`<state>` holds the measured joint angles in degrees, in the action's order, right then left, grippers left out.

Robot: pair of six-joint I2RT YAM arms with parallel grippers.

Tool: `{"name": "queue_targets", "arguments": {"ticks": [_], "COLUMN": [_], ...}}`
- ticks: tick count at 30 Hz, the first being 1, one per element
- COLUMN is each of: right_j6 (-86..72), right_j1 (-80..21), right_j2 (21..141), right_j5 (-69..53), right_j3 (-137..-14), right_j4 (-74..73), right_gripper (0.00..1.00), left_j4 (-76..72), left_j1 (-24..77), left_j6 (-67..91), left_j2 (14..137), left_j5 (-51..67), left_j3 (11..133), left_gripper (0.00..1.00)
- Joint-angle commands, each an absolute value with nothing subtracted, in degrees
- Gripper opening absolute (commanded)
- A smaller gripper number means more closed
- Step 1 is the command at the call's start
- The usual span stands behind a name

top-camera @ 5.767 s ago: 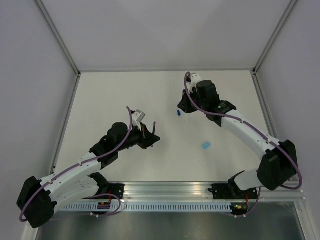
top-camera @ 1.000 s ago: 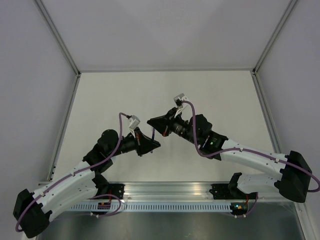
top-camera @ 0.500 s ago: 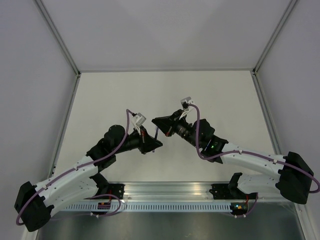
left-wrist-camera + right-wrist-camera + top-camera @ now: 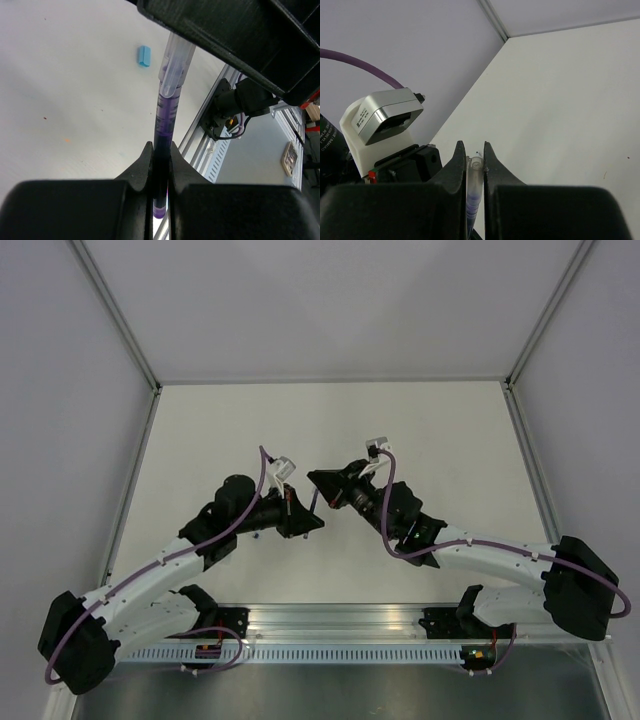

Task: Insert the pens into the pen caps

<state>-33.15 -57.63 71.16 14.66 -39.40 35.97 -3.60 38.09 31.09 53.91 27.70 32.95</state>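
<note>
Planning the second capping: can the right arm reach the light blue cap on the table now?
Probably not yet. The light blue cap lies uncovered, but the right fingers are shut on the clear cap of the purple pen, which the left fingers grip.

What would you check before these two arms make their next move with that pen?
1. Left gripper shut on the pen: ok.
2. Right gripper shut on the clear cap: ok.
3. Pen and clear cap in line: ok; in the left wrist view the barrel runs straight into the wider clear sleeve.
4. Pen pushed fully home: cannot tell; the right gripper hides the cap's far end.
5. Light blue cap lying free on the table, apart from both grippers: ok.
6. Second pen located: cannot tell; no view clearly shows it.
</note>
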Motion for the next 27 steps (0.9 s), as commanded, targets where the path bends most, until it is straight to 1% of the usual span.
{"name": "queue_targets", "arguments": {"ticks": [1,7,11,19,23,27], "right_j6": [-36.38,-41.12,-45.26,-44.31,-42.19,-40.61], "right_j1": [-64.51,-67.32,-68.11,-69.52,-69.87,-69.79], "right_j2": [72.95,75.75,79.97,77.08,77.52,76.99], "right_j5": [2.99,4.04,0.18,3.77,5.27,9.83], "right_j3": [-35.07,-35.59,-35.42,-35.51,-37.61,-42.87], "right_j4": [27.06,28.46,33.57,31.12,29.1,22.96], "right_gripper": [0.0,0.0,0.0,0.0,0.0,0.0], "left_j4": [-16.96,-16.61,-16.35,-14.68,-14.59,-13.45], "left_j1": [32.26,31.99,31.82,30.76,30.76,30.76], "left_j6": [37.01,35.34,34.19,32.96,32.87,32.26], "left_j2": [54.4,55.81,56.25,53.35,52.03,52.21], "left_j5": [12.48,10.2,8.88,8.26,14.49,21.0], "left_j3": [39.29,39.2,39.2,37.88,38.06,38.84], "left_gripper": [0.02,0.02,0.02,0.02,0.02,0.02]}}
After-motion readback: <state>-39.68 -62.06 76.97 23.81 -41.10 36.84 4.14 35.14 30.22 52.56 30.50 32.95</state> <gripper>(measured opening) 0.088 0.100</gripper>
